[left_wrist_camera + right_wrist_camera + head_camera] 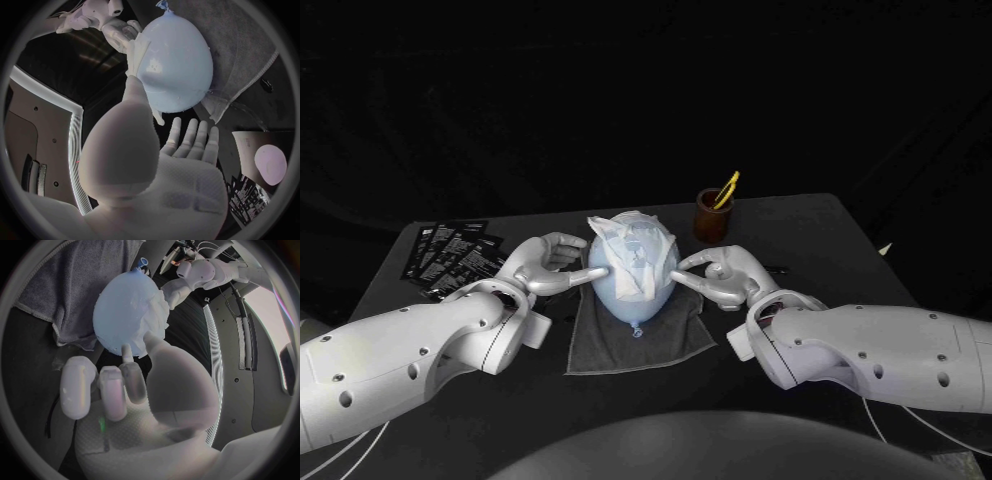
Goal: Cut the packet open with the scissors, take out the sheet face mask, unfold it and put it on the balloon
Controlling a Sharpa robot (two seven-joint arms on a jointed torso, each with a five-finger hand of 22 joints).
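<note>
Balloon [629,280] on grey towel [646,345], mid-surface, sheet mask [629,232] over its far end | left hand [545,268] fingers [187,137] spread, thumb pressing mask edge | right hand [721,277] at opposite edge, grip unclear | likely smoothing fit

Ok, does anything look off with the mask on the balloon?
Yes. The sheet mask is bunched and creased over the far end of the balloon, with a corner sticking up. The knot end lies bare on the grey towel. A little liquid looks spilled beside the towel.
</note>
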